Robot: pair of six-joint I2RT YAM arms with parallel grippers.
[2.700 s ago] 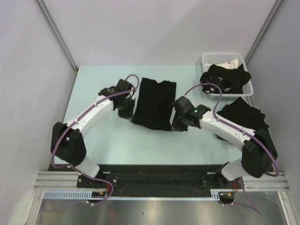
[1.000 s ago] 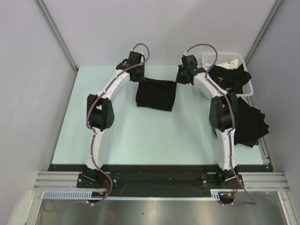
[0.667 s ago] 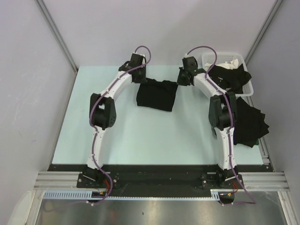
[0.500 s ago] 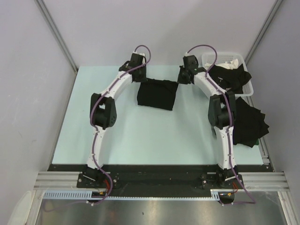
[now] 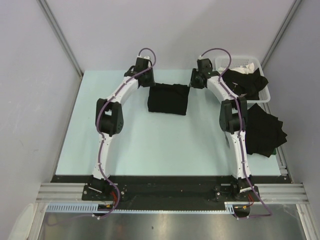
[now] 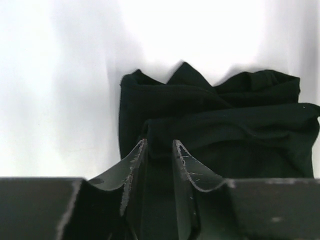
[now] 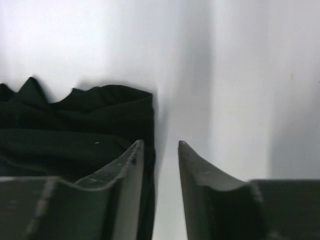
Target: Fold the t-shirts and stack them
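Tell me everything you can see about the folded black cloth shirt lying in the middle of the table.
The folded black cloth shirt is a soft, matte, roughly rectangular bundle in layers, one edge bunched into small peaks. It lies flat on the pale table, toward the far side. The left gripper and right gripper sit at its far corners, fingers parted; contact is unclear.

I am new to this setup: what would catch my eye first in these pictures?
A folded black t-shirt lies at the far middle of the pale table, with the left gripper and right gripper at its far corners, jaws slightly apart. More black shirts lie at the right edge, near a white basket.
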